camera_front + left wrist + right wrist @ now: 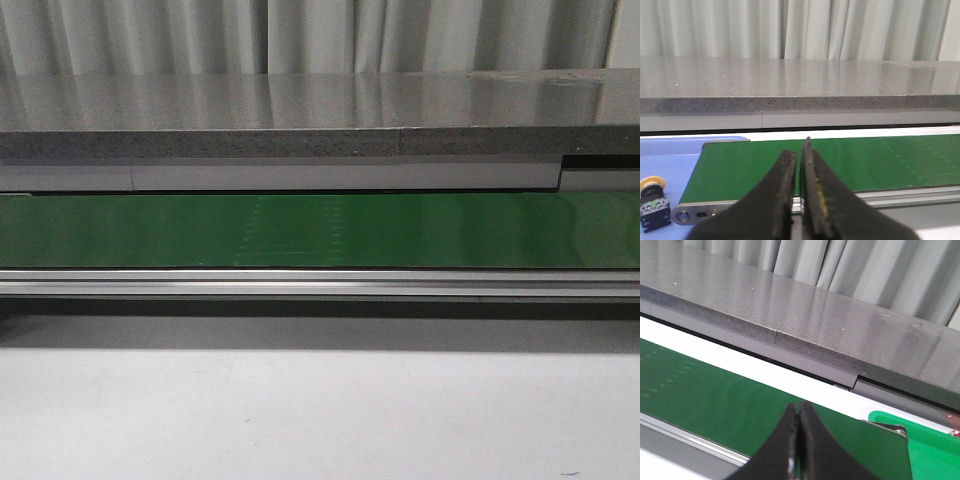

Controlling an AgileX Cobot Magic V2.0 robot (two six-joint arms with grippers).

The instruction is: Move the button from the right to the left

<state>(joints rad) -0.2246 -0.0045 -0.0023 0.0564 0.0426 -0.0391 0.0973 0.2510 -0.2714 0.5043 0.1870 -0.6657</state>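
Grey counter (320, 100): runs behind everything, nothing on it.
Green belt (320, 230): bare, carries nothing.
Blue surface (670, 160): sits at belt's left end.
Left gripper (799, 200): fingers pressed together, holding nothing, parked over belt.
Right gripper (799, 440): fingers together, holding nothing.
Button (652, 197): rests on blue surface beside belt end, looks already delivered left.

a green conveyor belt (320, 230) ran across in an aluminium frame (320, 283), behind it a grey speckled stone counter (300, 115) and pale curtains (300, 35); a green bin (935, 447) sat beside the belt's end
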